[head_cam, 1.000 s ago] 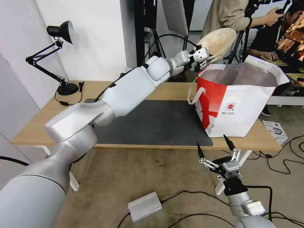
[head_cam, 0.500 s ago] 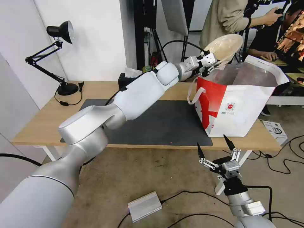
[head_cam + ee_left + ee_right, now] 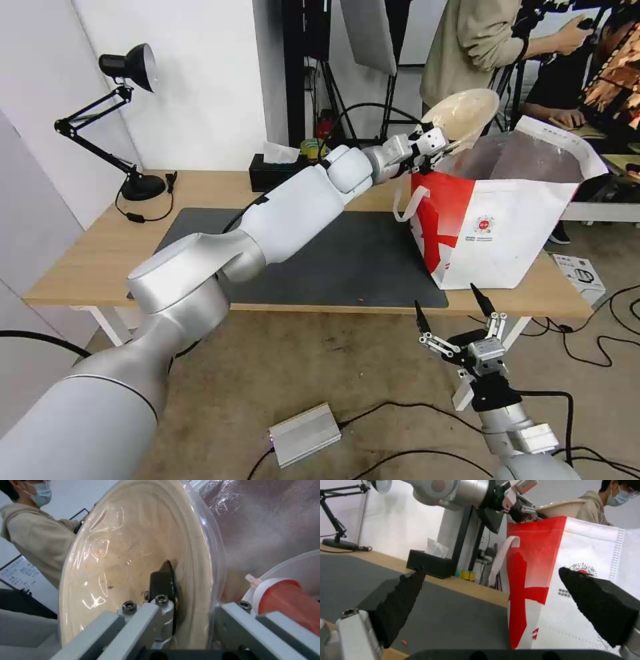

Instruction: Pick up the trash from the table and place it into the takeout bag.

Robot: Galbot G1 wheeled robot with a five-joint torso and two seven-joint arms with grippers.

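The takeout bag (image 3: 500,220) stands on the right end of the table (image 3: 87,253), partly on the mat (image 3: 347,260). The left gripper (image 3: 437,143) holds the shallow bowl (image 3: 460,117) tilted above the bag's left rim. Inside the bag lies the drink cup (image 3: 290,605). The tissue box (image 3: 277,172) sits behind the mat, the desk lamp (image 3: 127,127) far left. The right gripper (image 3: 457,313) hangs before the table's front edge.

No words readable here: the takeout bag (image 3: 507,227) carries a round red logo (image 3: 485,224), its print beneath illegible.
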